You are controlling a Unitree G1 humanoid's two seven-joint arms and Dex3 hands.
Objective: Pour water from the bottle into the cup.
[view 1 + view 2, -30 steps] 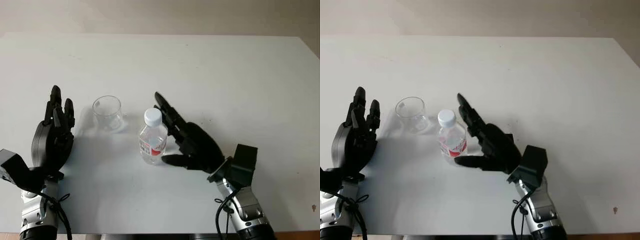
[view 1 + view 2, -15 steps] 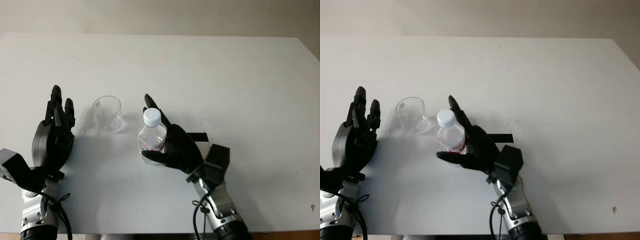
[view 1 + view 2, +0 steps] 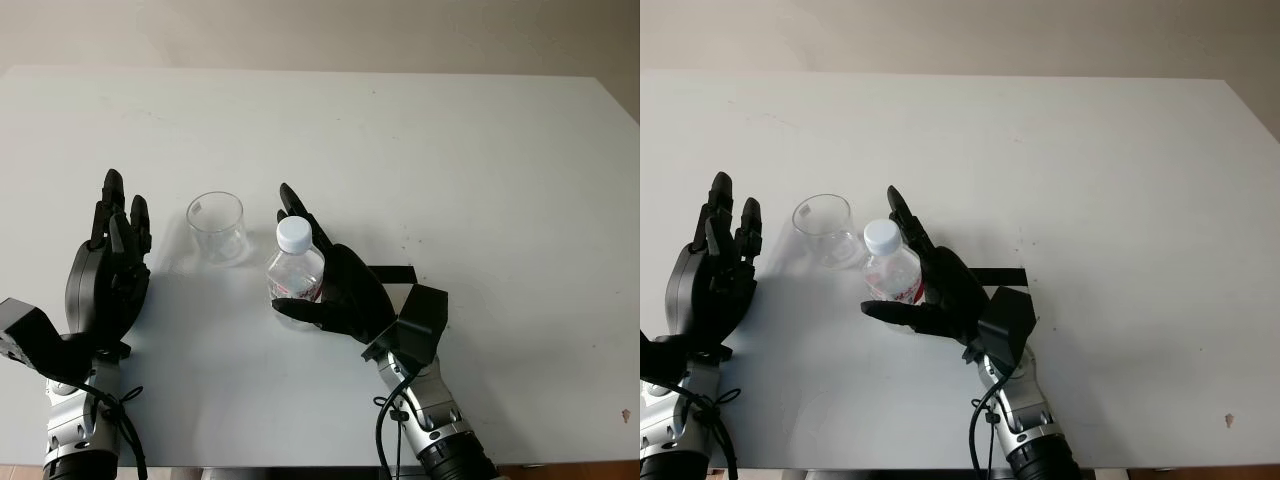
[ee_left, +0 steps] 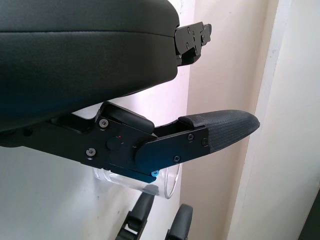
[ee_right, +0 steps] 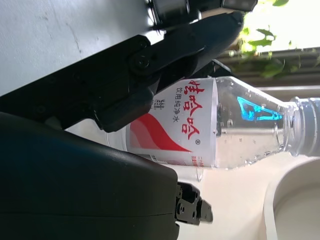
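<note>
Cup stands upright just right of my left hand, which is open beside it, not touching. Just right of the cup, the bottle stands capped on the worktop, my right hand open around its labelled body, one of the fingers across the label. Beyond the fingertips I see bare white worktop running to the far edge and out rightward.

One bottle (white cap on) — one cup — two hands, one table.
</note>
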